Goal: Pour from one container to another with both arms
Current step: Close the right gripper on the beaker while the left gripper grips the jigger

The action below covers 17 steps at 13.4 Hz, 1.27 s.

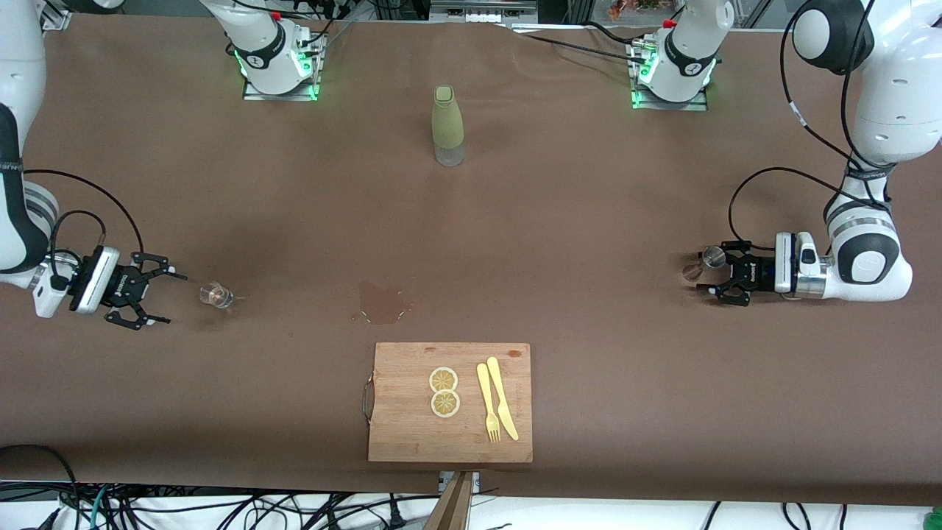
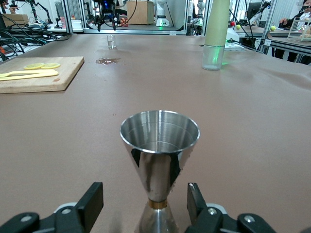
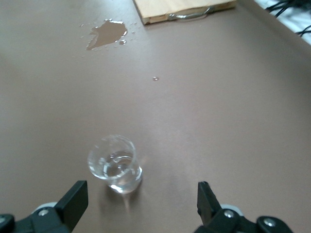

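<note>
The shiny silver jigger (image 1: 712, 257) (image 2: 160, 145) stands upright on the brown table at the left arm's end. My left gripper (image 1: 710, 272) (image 2: 144, 191) is low at the table with its jaws on either side of the jigger's narrow waist. A gap shows on each side, so it is open. The small clear glass cup (image 1: 215, 294) (image 3: 115, 165) stands at the right arm's end. My right gripper (image 1: 171, 298) (image 3: 141, 189) is low beside it, open wide, with the cup just past its fingertips and nothing between them.
A tall olive-green bottle (image 1: 447, 125) stands mid-table near the arms' bases. A wet spill (image 1: 381, 303) lies mid-table. Nearer the front camera, a wooden cutting board (image 1: 412, 442) carries two lemon slices (image 1: 444, 391) and a yellow knife and fork (image 1: 497, 408).
</note>
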{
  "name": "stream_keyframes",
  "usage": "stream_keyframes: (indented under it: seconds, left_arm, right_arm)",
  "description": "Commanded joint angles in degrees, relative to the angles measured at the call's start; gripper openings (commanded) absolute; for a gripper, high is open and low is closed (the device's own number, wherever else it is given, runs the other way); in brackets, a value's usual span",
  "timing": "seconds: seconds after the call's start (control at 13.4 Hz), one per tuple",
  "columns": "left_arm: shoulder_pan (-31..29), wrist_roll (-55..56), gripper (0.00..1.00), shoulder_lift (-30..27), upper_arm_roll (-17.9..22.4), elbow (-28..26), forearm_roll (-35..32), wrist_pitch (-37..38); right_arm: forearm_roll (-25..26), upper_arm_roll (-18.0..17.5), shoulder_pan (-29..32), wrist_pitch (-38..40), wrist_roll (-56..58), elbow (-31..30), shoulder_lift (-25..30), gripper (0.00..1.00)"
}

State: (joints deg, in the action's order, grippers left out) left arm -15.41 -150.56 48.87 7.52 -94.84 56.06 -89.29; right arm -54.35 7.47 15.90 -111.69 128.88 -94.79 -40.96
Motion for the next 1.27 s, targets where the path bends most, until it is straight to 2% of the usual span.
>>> stream_keyframes:
  seconds: [0.0, 0.07, 0.22, 0.6, 0.67, 1.2]
  left_arm:
    - [-0.49, -3.69, 0.77, 0.96, 0.48, 1.32, -0.15, 2.01]
    - [-0.49, -4.04, 0.70, 0.96, 0.48, 1.32, -0.42, 2.10]
    - [-0.41, -4.56, 0.49, 0.88, 0.48, 1.32, -0.51, 2.19]
    - [-0.41, -7.55, 0.04, 0.79, 0.48, 1.76, -0.51, 2.71]
    - [-0.41, -7.56, 0.00, 0.87, 0.48, 2.37, -0.60, 2.63]
    - [0.91, -6.86, 0.00, 0.00, 0.04, 5.80, -0.78, 2.80]
  right_arm:
    - [-6.36, -0.18, 0.27, 0.07, 4.36, 0.13, -1.84, 1.00]
    - [-7.86, -0.18, 0.27, 0.16, 5.32, 0.13, -2.28, 1.00]
    - [-9.89, -0.18, 0.01, 0.95, 8.31, 0.13, -3.16, 1.00]
    - [-9.90, -0.18, -0.08, 5.26, 11.31, -0.57, -4.83, 1.00]
    - [-9.81, -0.18, 0.00, 5.61, 11.48, -0.66, -4.83, 1.00]
    - [-9.98, 0.44, -0.08, 8.16, 11.84, -0.83, -6.67, 1.00]
